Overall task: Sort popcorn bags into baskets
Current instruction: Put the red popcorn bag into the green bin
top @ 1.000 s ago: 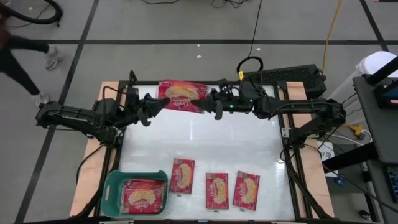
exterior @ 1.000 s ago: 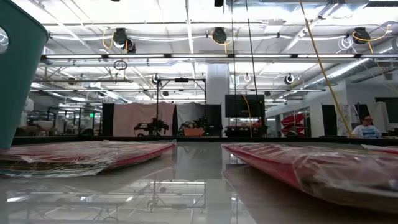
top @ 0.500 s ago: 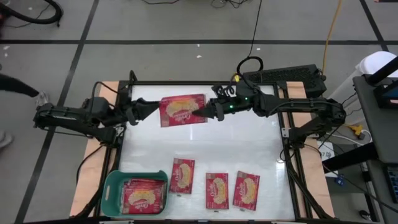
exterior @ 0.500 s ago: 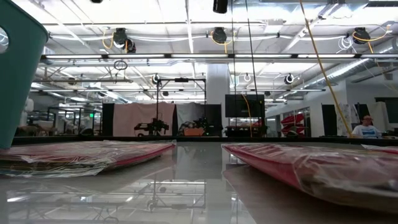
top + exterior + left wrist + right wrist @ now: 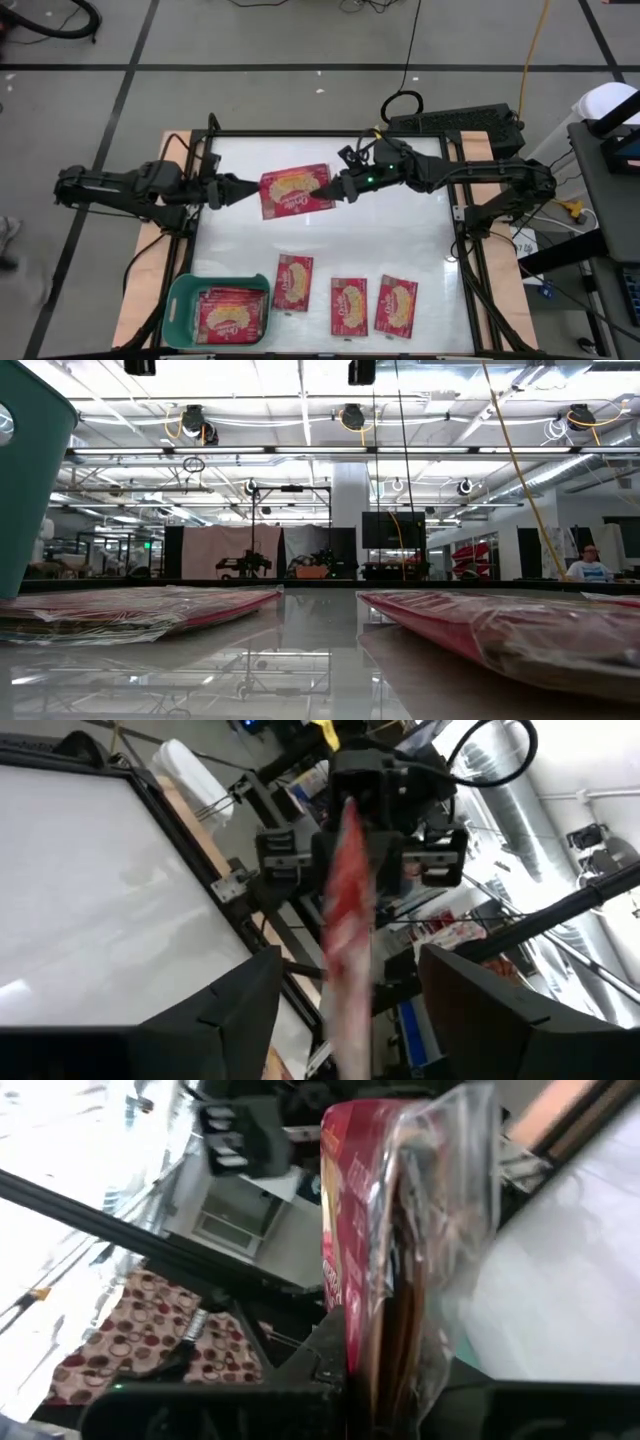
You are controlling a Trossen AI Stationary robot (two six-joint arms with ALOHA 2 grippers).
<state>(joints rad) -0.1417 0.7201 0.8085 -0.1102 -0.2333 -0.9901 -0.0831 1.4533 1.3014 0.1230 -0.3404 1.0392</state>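
High view: three popcorn bags (image 5: 345,305) lie beside the basket (image 5: 181,308).

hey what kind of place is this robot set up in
Most likely a large industrial lab or workshop: an open ceiling with hanging lights and exposed pipes, more equipment rigs across the hall, and floor marked with dark tape lines around the table.

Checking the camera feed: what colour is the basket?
Teal-green basket, clearest in the high view.

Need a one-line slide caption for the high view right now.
Right gripper holds a popcorn bag above the table; left gripper open beside it.
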